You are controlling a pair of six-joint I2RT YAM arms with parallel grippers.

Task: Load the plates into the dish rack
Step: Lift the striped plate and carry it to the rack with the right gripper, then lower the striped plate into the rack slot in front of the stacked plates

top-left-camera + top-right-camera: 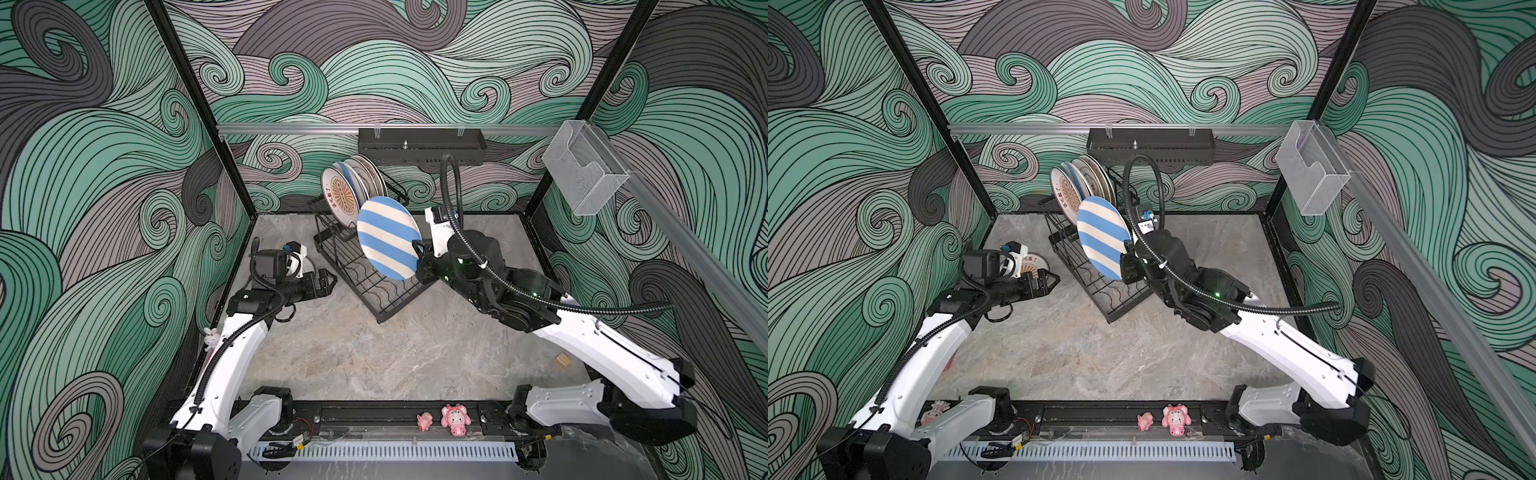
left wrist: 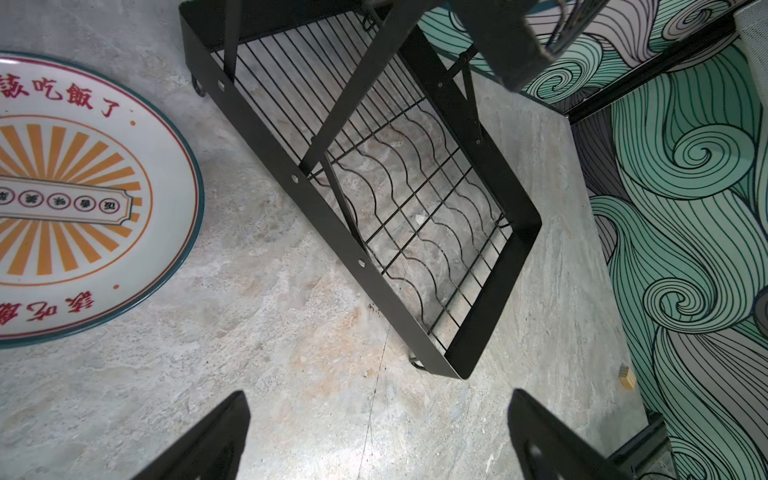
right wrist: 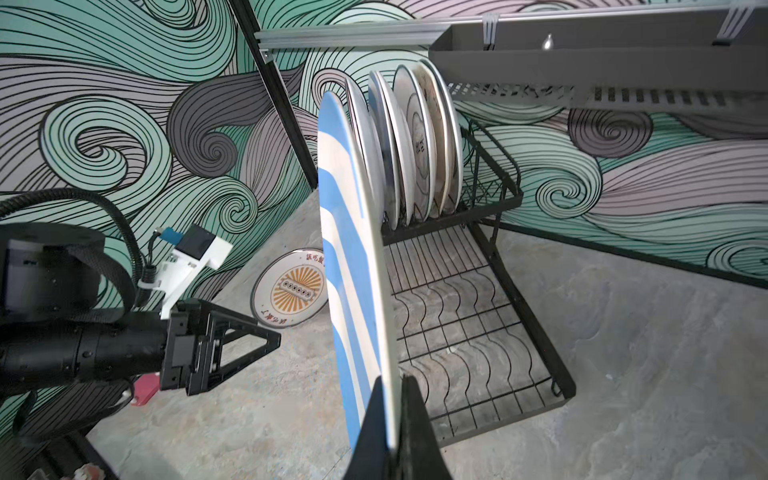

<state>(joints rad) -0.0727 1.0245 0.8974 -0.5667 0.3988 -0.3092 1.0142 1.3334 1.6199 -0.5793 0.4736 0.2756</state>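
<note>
Both arms wear white shells on the long links, left arm [image 1: 237, 353] and right arm [image 1: 602, 353], with black joints and black wrists. A black ribbed cable hose [image 1: 451, 195] runs along each. A green light [image 1: 1217, 294] glows on the right forearm. Each wrist carries a white bracket [image 3: 195, 257] with a blue plug [image 3: 169, 235]. The left tool [image 2: 378, 395] has black triangular open-frame fingers [image 2: 208, 444].

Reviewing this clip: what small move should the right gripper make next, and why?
Probably ease the blue-striped plate down into the next free upper slot of the dish rack: the right gripper pinches its rim, holding it on edge, close beside the racked plates.
</note>
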